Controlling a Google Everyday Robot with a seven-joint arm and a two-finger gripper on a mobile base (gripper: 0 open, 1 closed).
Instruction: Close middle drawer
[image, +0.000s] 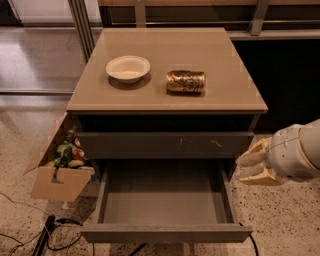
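Observation:
The middle drawer (165, 200) is pulled far out of the grey-brown cabinet; its smooth grey inside is empty and its plain front (167, 233) faces me at the bottom of the view. Above it sits a shut drawer front with small pale scuff marks (165, 145). My gripper (256, 166), cream-coloured on a white wrist, is at the right of the cabinet, level with the open drawer's right side wall and just outside it, pointing left. It holds nothing that I can see.
A white bowl (128, 68) and a gold can (185, 81) lying on its side rest on the cabinet top (220, 55). An open cardboard box (57, 170) with items stands on the floor at the left. Cables (30, 240) lie at the lower left.

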